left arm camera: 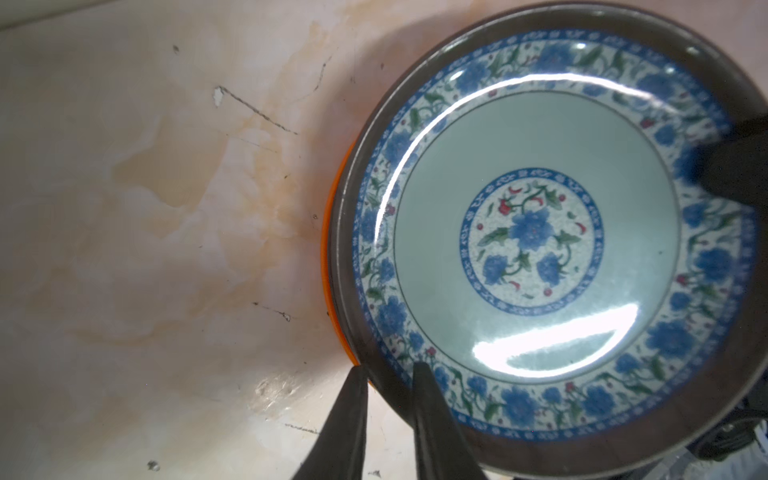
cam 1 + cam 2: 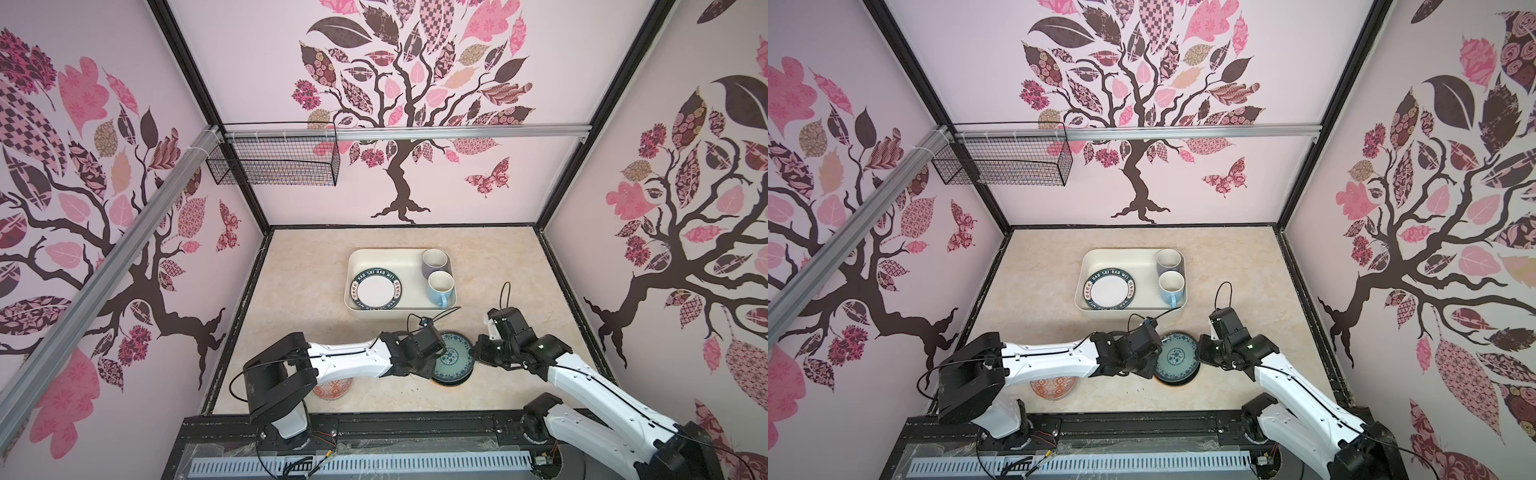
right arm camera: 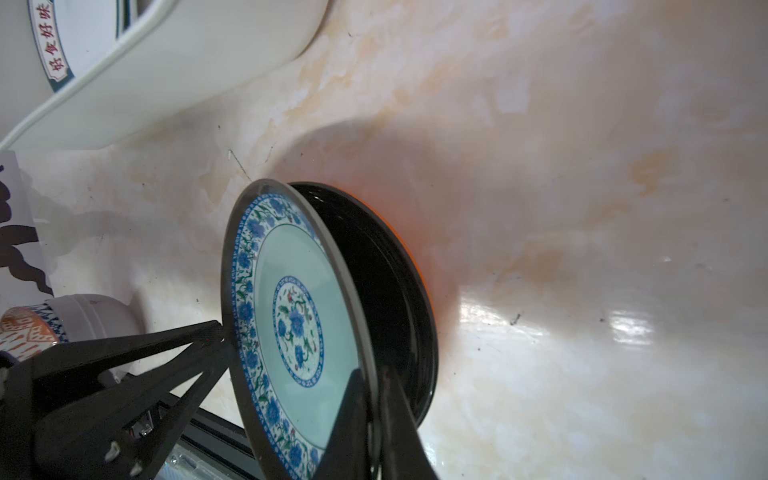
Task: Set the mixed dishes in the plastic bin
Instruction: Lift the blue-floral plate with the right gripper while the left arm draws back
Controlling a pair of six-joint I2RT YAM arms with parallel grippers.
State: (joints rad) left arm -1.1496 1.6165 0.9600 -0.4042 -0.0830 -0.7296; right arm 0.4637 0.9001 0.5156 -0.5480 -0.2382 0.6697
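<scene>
My right gripper (image 3: 372, 380) is clamped on the teal patterned plate (image 3: 291, 316) rim, and the left gripper (image 1: 388, 370) sits slightly apart around the opposite edge. It's a tilted one-sided pinch, so I reckon it could slip back onto the orange/black plate (image 3: 395, 291) underneath.

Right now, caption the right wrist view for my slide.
Right gripper pinches the rim of the teal plate, tilted up off the black plate.

Orange-patterned bowl (image 2: 332, 390): largely hidden beneath left arm (image 2: 345, 358). Orange/black plate (image 3: 397, 291): mostly covered by teal patterned plate (image 3: 291, 324).
</scene>
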